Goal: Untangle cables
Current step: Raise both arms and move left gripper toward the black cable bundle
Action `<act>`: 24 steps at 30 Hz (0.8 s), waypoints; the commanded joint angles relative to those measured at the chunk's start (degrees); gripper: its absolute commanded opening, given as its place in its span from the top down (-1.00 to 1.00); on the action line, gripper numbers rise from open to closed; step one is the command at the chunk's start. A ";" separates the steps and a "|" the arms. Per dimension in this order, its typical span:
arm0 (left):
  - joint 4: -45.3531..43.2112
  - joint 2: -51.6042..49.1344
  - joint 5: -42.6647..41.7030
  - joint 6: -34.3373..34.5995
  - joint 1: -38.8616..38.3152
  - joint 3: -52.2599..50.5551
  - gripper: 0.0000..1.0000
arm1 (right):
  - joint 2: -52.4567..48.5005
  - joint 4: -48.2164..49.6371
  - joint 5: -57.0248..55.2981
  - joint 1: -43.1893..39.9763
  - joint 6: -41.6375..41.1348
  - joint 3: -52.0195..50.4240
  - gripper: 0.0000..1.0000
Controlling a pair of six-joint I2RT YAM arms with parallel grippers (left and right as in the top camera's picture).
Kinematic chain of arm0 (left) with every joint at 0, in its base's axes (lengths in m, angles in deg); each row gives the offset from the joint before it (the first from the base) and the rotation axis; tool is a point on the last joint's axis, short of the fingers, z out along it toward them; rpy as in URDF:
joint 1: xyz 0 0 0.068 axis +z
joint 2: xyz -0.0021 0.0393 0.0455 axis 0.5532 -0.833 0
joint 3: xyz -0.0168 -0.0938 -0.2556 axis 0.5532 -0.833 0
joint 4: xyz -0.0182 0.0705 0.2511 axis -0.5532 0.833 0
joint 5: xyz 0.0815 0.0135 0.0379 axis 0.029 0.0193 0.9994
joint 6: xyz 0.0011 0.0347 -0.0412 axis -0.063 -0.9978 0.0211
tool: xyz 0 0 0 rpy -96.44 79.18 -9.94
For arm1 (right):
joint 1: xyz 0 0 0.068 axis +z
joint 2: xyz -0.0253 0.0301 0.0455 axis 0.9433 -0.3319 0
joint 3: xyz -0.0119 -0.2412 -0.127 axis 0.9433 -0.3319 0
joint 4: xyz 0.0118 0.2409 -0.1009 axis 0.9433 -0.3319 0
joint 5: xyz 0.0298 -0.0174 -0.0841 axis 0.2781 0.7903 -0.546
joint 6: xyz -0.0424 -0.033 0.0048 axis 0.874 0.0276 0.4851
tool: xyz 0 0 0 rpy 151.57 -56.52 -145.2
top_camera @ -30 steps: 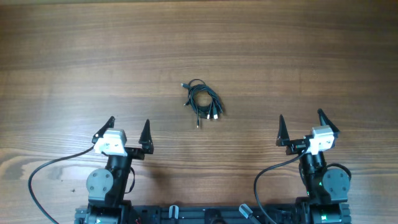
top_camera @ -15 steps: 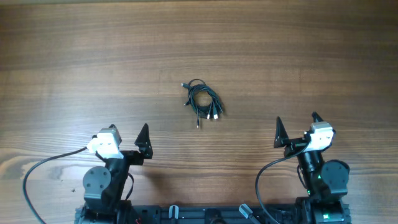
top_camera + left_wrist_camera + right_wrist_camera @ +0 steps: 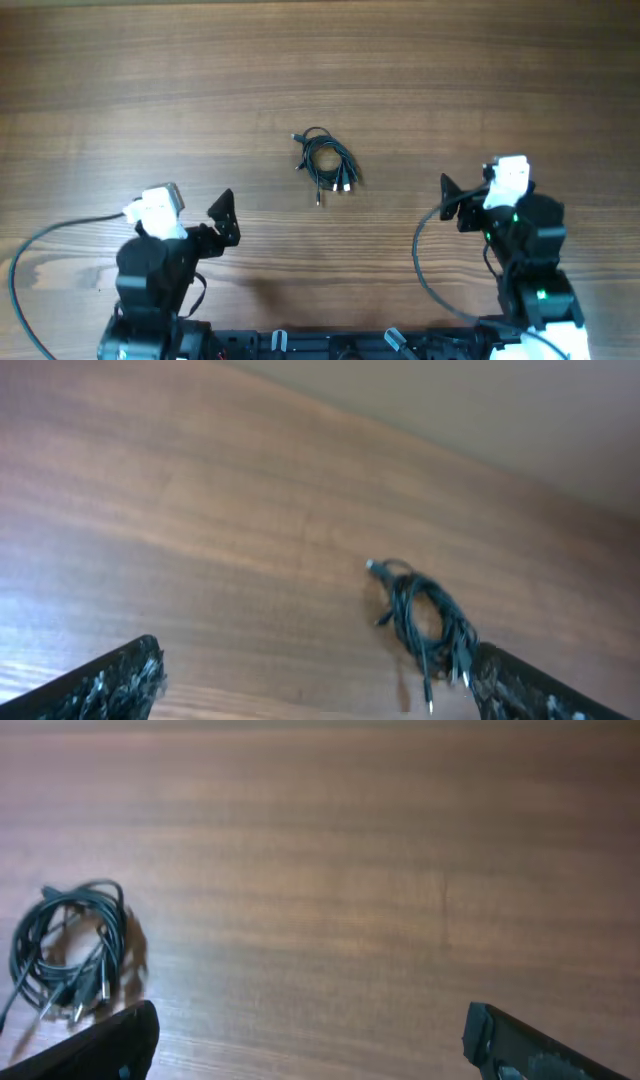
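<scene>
The cables (image 3: 325,165) lie as one small black tangle with silvery plug tips in the middle of the wooden table (image 3: 480,80). My left gripper (image 3: 192,212) is open and empty, near the front left, well short of the tangle. My right gripper (image 3: 474,192) is open and empty at the front right, also apart from it. In the left wrist view the tangle (image 3: 425,618) lies ahead, close to the right finger of the open jaws (image 3: 320,695). In the right wrist view the tangle (image 3: 68,955) lies at the far left, above the left finger of the open jaws (image 3: 310,1045).
The thick black arm cables loop at the front left (image 3: 40,260) and front right (image 3: 425,270) by the arm bases. The table's far edge (image 3: 480,445) shows in the left wrist view. Nothing else lies on the wood.
Both arms have tilted forward from their rest poses. Both grippers have shifted only a little sideways. The tangle has not moved.
</scene>
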 commanded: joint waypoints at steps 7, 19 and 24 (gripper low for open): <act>15.17 -17.68 -5.99 0.76 0.24 18.10 -1.00 | -14.51 -16.59 0.46 -0.28 -0.17 16.74 -0.99; 17.68 -18.27 -12.72 0.76 0.24 19.12 -1.00 | -14.56 -17.99 1.27 -0.28 5.57 19.23 -1.00; 15.74 -18.27 -12.72 0.76 0.24 19.12 -1.00 | -14.58 -16.98 8.96 -0.28 5.49 19.23 -0.99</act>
